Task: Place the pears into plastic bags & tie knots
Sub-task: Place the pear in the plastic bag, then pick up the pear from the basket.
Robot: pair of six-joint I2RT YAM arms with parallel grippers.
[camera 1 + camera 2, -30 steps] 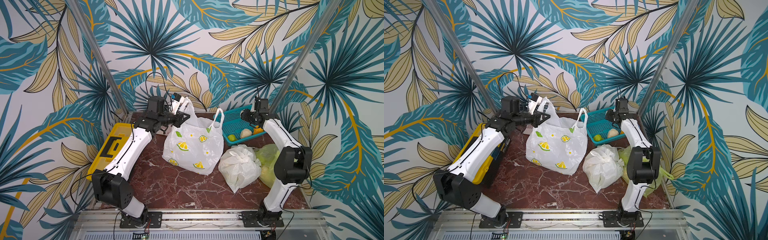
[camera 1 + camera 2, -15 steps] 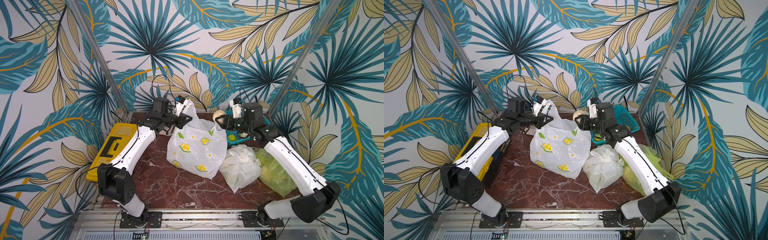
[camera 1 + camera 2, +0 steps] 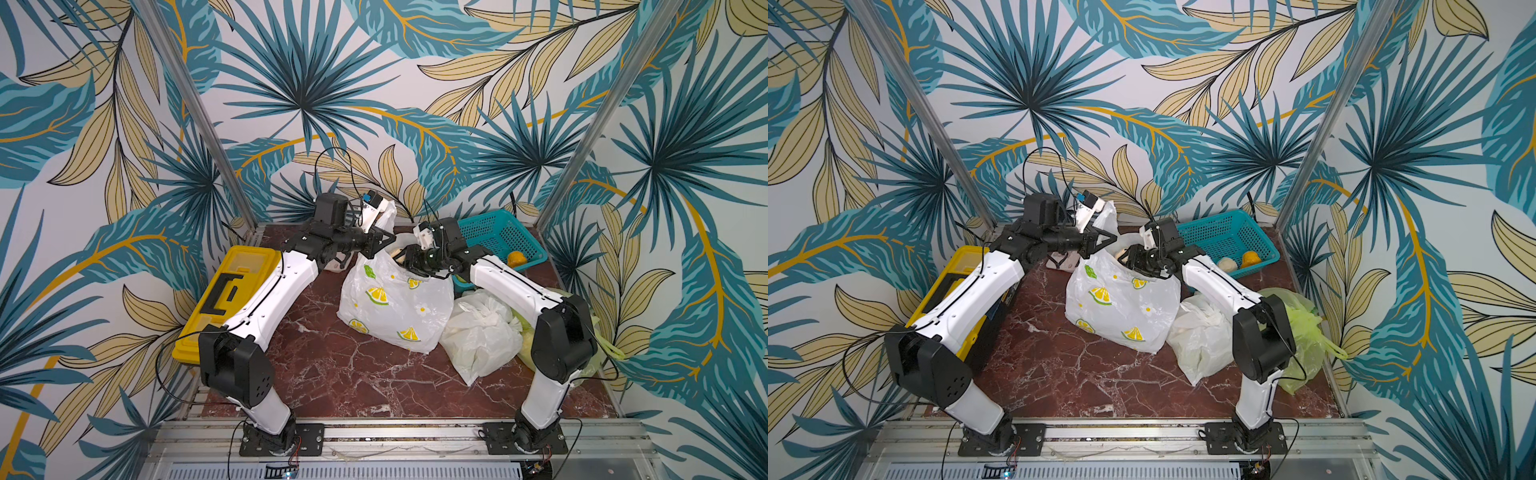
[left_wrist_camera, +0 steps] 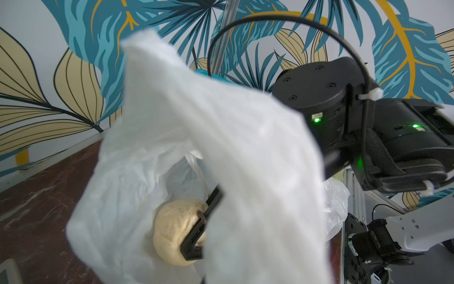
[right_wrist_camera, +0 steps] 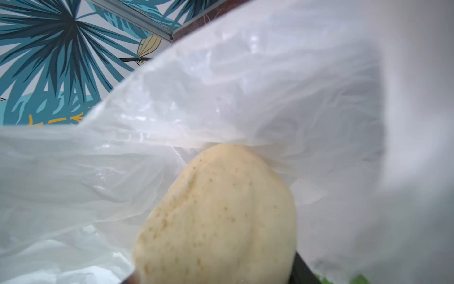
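Plain white crinkly bag (image 3: 482, 336) and translucent light green bag (image 3: 1304, 332) by the right arm look tied; left fingers (image 3: 380, 241) pinch a handle of the white lemon-print plastic bag (image 3: 395, 303), holding it open; right fingers (image 4: 196, 236) grip a pale cream pear (image 4: 174, 231) in its mouth; an orange pear (image 3: 516, 258) and others lie in the teal mesh basket (image 3: 498, 232); knotting is left; slack plastic crowds the drop.

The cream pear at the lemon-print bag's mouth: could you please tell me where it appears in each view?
In a top view: cream pear at the bag mouth, near centre.
In a top view: same spot, slightly left of centre.
Left wrist: inside the bag, behind a black finger.
Right wrist: close foreground.
Shared landmark: lemon-print bag.
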